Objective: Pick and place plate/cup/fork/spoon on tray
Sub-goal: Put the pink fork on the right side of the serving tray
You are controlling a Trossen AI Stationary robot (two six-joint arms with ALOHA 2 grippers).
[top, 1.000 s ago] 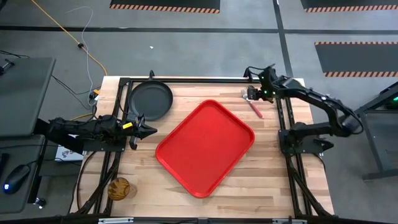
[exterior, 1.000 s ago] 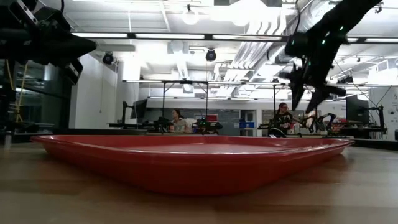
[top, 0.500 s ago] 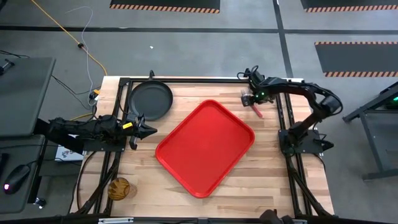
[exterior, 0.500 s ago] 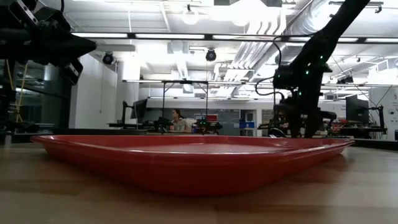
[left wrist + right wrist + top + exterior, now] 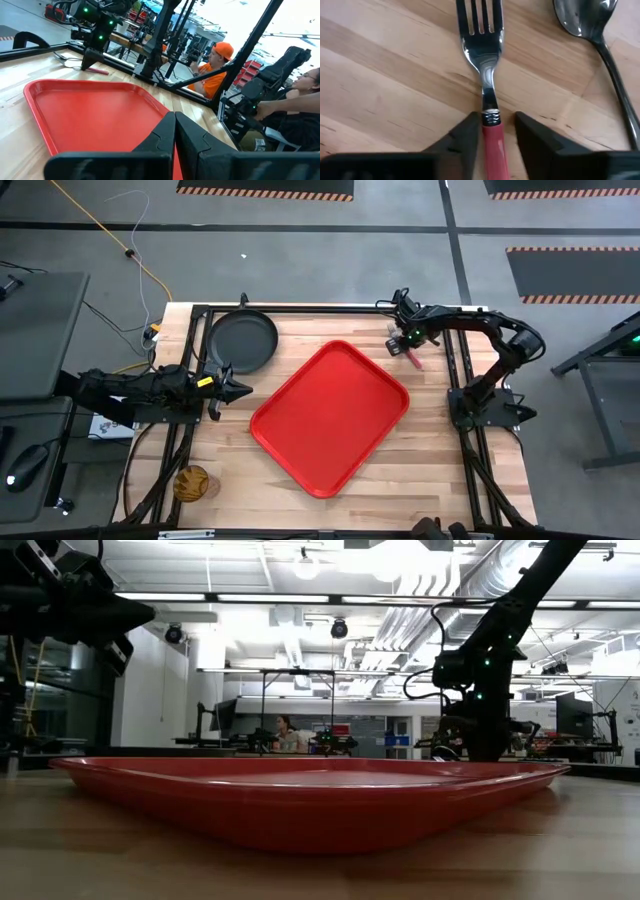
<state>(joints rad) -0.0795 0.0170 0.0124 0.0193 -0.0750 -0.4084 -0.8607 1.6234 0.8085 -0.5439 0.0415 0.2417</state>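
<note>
The fork (image 5: 484, 55), silvery tines and pink-red handle (image 5: 493, 150), lies flat on the table at the far right, next to the tray's far right corner. It also shows in the high view (image 5: 413, 359). The spoon (image 5: 600, 35) lies beside it. My right gripper (image 5: 492, 122) is open, low over the fork. One finger stands on each side of the handle just behind the neck, with a gap on one side. My left gripper (image 5: 238, 390) is shut and empty at the tray's left. The red tray (image 5: 330, 417) lies mid-table. The plate (image 5: 242, 342) rests at the far left and the cup (image 5: 191, 483) at the near left.
Black frame rails (image 5: 330, 310) run along the table's far edge and both sides, close to the fork and spoon. People sit at benches in the room beyond the table (image 5: 215, 55). Bare wood lies between the tray and the near edge (image 5: 420, 480).
My right gripper has come down from well above the table to just over the fork, shifting slightly toward the table's left. Its arm has folded in closer to its base. The left arm and all the objects have stayed put.
</note>
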